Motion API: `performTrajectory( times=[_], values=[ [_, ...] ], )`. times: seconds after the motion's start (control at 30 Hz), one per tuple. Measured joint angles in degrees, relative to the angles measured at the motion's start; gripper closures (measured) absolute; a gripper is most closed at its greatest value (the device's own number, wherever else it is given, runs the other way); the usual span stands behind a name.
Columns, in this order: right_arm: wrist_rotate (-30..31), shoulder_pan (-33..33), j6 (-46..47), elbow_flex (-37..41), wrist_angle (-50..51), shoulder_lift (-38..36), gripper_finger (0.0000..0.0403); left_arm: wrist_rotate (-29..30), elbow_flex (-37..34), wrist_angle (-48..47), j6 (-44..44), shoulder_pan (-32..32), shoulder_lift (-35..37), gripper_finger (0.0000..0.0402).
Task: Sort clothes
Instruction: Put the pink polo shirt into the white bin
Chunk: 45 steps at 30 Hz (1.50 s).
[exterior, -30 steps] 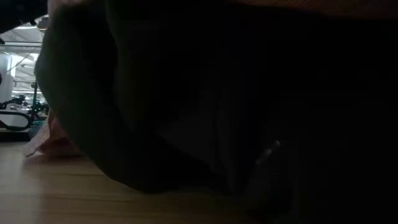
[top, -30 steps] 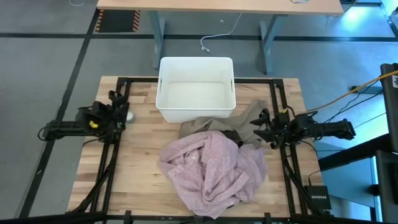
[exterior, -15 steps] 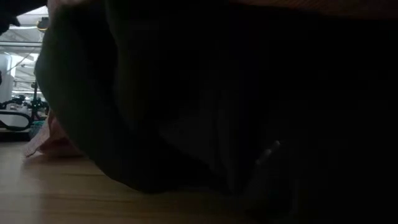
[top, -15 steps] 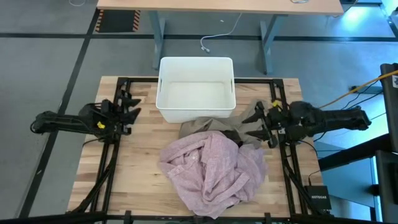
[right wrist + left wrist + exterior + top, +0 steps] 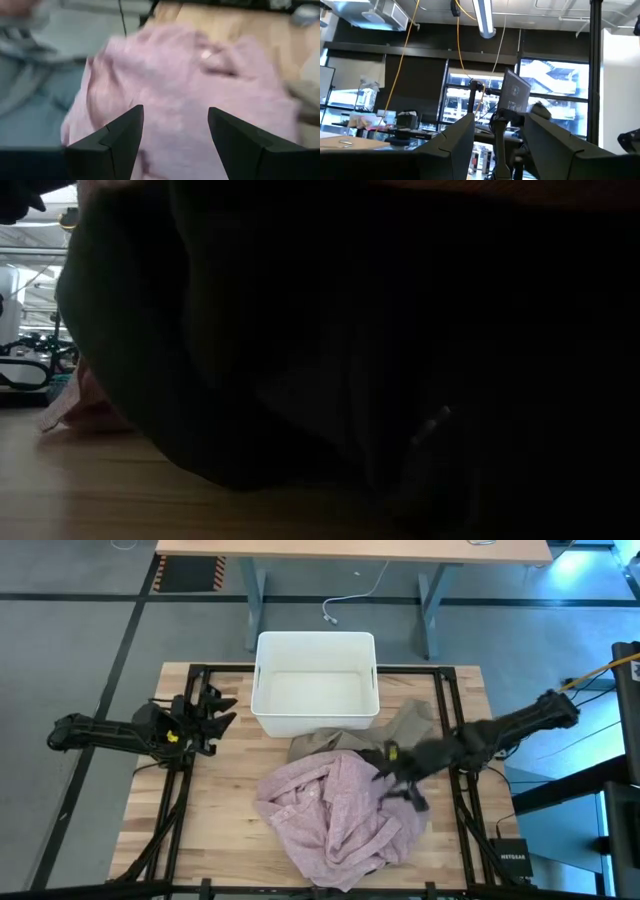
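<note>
A pale pink garment [image 5: 340, 810] lies crumpled in a heap at the middle of the table; it also fills the right wrist view [image 5: 190, 85]. A khaki-beige garment [image 5: 405, 725] and a dark one [image 5: 372, 756] lie partly under its far right part. My right gripper [image 5: 392, 778] is open above the pink heap's right side, fingers pointing toward the table's left, touching nothing that shows. My left gripper [image 5: 222, 708] is open and empty at the table's left, pointing toward the tub. The low view is blocked by dark cloth [image 5: 350, 360].
A white plastic tub [image 5: 316, 720] stands at the far middle of the table, its near wall beside the clothes. Black frame rails [image 5: 185, 780] run along the table's left and right sides. Bare wood [image 5: 220, 800] lies left of the heap.
My right gripper has gone from the table's right rail toward the left and a little near, out over the pink heap's right side. My left gripper has risen and reached a little toward the tub. The clothes have stayed where they were.
</note>
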<state>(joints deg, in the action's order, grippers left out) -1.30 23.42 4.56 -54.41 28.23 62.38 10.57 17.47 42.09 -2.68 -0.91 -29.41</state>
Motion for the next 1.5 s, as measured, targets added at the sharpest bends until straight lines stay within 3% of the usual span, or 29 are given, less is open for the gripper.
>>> performTrajectory(
  times=[0.2,0.43,0.7,0.97,1.17,1.5],
  values=[
    [11.50,10.29,-0.74,-0.04,1.66,6.55,0.0162,0.00,0.00,0.02,-0.19,0.00,0.00,0.0231],
    [30.30,17.10,-8.05,-0.07,1.29,11.69,0.0162,0.11,0.00,0.07,1.18,0.02,0.00,0.0231],
    [35.18,15.27,-14.67,-0.09,-1.38,16.13,0.0162,0.11,0.02,0.20,1.34,0.02,0.00,0.0231],
    [34.33,6.29,-24.05,-0.11,-12.22,16.74,0.0162,0.13,0.04,0.46,1.60,0.03,0.00,0.0231],
    [21.10,-2.36,-23.13,-0.13,-10.10,17.10,0.0162,0.11,0.04,0.42,1.60,0.02,0.00,0.0231],
    [4.76,-13.38,-17.78,-0.13,-5.84,21.26,0.0162,0.13,0.04,0.09,1.40,0.04,-0.15,0.0231]
  ],
)
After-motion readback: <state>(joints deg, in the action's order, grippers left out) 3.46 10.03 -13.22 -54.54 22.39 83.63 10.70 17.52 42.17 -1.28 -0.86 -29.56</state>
